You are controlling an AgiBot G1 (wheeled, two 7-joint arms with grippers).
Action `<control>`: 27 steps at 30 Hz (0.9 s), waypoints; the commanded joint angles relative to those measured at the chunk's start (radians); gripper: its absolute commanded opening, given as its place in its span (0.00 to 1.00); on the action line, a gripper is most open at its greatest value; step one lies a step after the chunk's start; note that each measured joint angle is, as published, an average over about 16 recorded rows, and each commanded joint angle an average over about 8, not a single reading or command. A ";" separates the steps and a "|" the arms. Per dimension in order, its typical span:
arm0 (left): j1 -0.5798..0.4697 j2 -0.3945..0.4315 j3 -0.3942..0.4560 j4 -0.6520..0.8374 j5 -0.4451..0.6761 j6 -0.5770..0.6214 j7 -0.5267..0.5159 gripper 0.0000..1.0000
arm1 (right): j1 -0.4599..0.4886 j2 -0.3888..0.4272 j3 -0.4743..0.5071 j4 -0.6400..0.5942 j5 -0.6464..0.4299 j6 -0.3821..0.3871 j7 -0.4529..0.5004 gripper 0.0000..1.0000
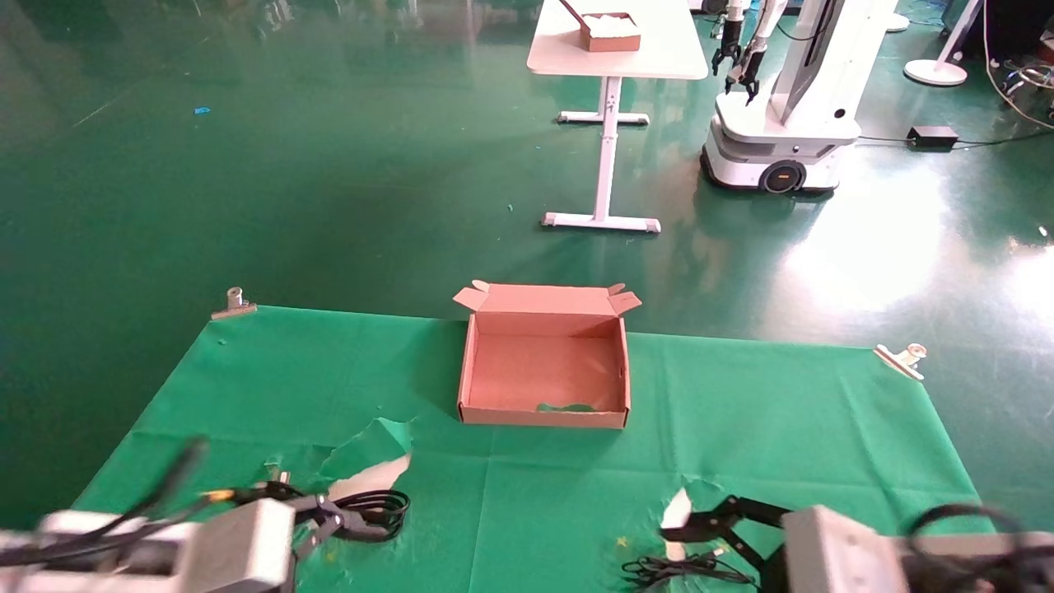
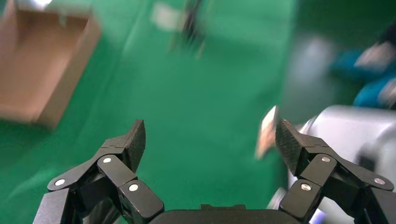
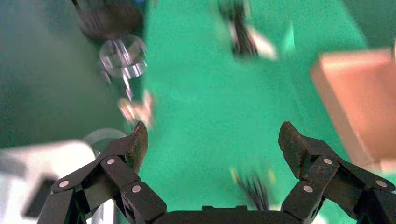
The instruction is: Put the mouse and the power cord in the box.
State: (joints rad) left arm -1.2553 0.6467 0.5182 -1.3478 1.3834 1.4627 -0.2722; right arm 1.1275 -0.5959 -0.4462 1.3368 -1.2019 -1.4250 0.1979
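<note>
Nearest to us, our left gripper [image 1: 325, 523] sits low at the near left edge of the green cloth [image 1: 823, 428], its fingers [image 2: 130, 142] spread wide with nothing between them. Just in front of it lies a coil of thick black cable, the power cord [image 1: 375, 504], beside a tear in the cloth. On the near right, our right gripper [image 1: 700, 527] hovers over the cloth, its fingers [image 3: 133, 142] likewise spread wide and holding nothing. Just below it in the head view we see a small bundle of thin black cable [image 1: 683, 568]; we cannot make out the body of the mouse itself. Farther back, at the middle of the cloth, the box [image 1: 543, 416] stands with its lid tipped back and its inside bare but for a small green piece on the bottom. Two metal clips [image 1: 235, 303] pin the far corners of the cloth. Beyond, on the green floor, a white table [image 1: 617, 62] carries another brown box, with a white robot [image 1: 782, 123] beside it.
</note>
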 commanded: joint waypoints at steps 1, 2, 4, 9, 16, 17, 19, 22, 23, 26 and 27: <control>-0.050 0.027 0.045 -0.004 0.134 -0.013 -0.013 1.00 | 0.024 -0.007 -0.025 0.005 -0.083 0.017 0.009 1.00; -0.065 0.038 0.059 -0.004 0.178 -0.017 -0.018 1.00 | 0.033 -0.009 -0.033 0.009 -0.103 0.021 0.013 1.00; -0.081 0.051 0.074 -0.005 0.225 -0.020 -0.024 1.00 | 0.043 -0.011 -0.040 0.013 -0.125 0.024 0.018 1.00; -0.100 0.068 0.091 0.004 0.278 -0.023 -0.022 1.00 | 0.057 -0.017 -0.049 0.008 -0.146 0.025 0.014 1.00; -0.102 0.125 0.131 0.035 0.399 -0.081 -0.002 1.00 | 0.049 -0.035 -0.051 -0.007 -0.140 0.037 0.011 1.00; -0.101 0.143 0.143 0.043 0.433 -0.098 -0.004 1.00 | 0.047 -0.037 -0.051 -0.006 -0.140 0.040 0.013 1.00; -0.101 0.182 0.167 0.067 0.509 -0.135 -0.014 1.00 | 0.046 -0.038 -0.051 -0.003 -0.139 0.041 0.017 1.00; -0.105 0.242 0.203 0.116 0.623 -0.188 -0.036 1.00 | 0.047 -0.034 -0.051 0.000 -0.138 0.037 0.022 1.00; -0.107 0.259 0.213 0.134 0.655 -0.204 -0.044 1.00 | 0.048 -0.031 -0.052 0.001 -0.138 0.034 0.023 1.00; -0.115 0.304 0.233 0.186 0.738 -0.251 -0.066 1.00 | 0.048 -0.025 -0.053 0.004 -0.137 0.027 0.026 1.00; -0.117 0.315 0.238 0.199 0.760 -0.266 -0.072 1.00 | 0.048 -0.024 -0.053 0.005 -0.137 0.025 0.027 1.00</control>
State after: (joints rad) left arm -1.3690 0.9493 0.7514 -1.1636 2.1269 1.2067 -0.3398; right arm 1.1732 -0.6228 -0.4994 1.3416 -1.3376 -1.3972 0.2253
